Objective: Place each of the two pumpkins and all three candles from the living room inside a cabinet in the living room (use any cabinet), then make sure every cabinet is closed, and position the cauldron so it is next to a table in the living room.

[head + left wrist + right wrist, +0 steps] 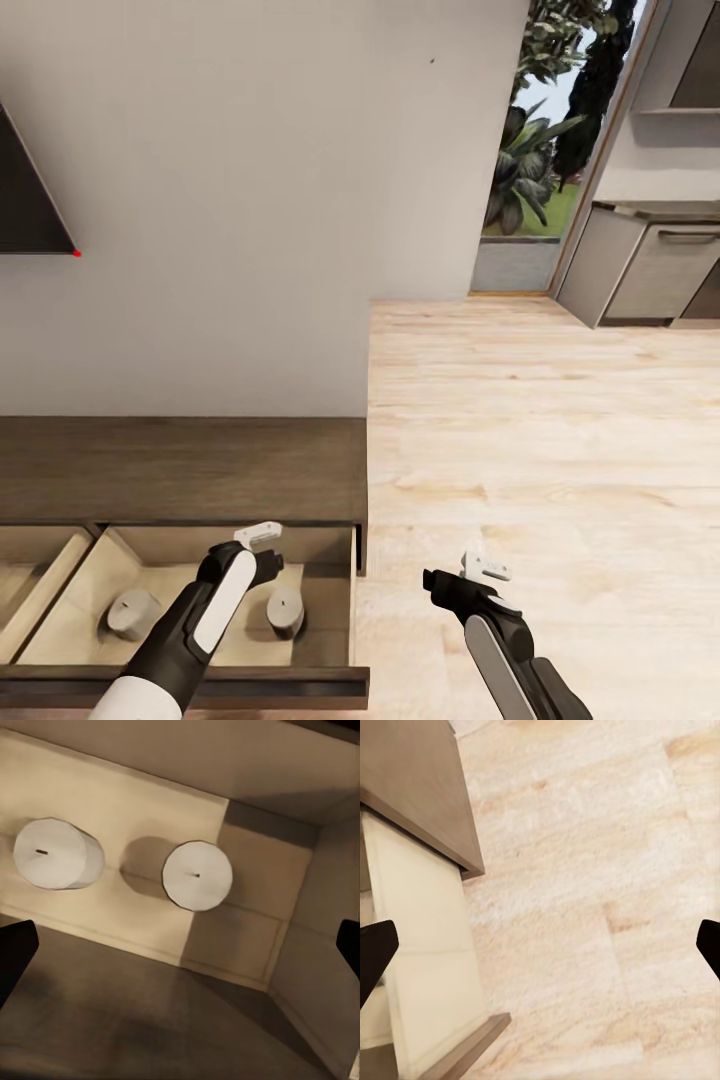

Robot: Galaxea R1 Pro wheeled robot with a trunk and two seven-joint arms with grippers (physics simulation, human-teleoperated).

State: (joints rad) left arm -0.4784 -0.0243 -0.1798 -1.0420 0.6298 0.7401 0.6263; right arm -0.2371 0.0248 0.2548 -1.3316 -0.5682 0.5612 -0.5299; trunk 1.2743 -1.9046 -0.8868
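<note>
The cabinet [180, 465] runs along the white wall [250, 200] at the left of the head view, and its end drawer [330, 560] is pulled out over the pale wooden floor [540, 430], showing a beige inside. Three candles stand upright on the drawer bottom, apart from each other: one candle [133, 613] toward the left side of the drawer, one hidden behind the left arm in the head view, the other candle [285, 611] nearer the right side. A second drawer [30, 575] to the left is open too.

The left gripper [262, 537] hangs above the open drawer, over its back part, between two of the candles and touching neither. In the left wrist view two of the candles appear from above, one [56, 855] further from the drawer corner and the other [197, 876] close to it, each with a small dark wick mark on top. The dark fingertips [15, 952] sit at the far edges of that view, so the jaws are wide apart with nothing between them.

The right gripper [487, 567] hovers over bare floor just right of the drawer's end. In the right wrist view its dark fingertips [375, 949] are likewise at opposite edges, jaws spread and empty, with the drawer side [424, 967] and cabinet top [412, 780] on one side

A dark screen corner [25, 200] shows on the wall, and grey kitchen units [655, 265] stand beyond
</note>
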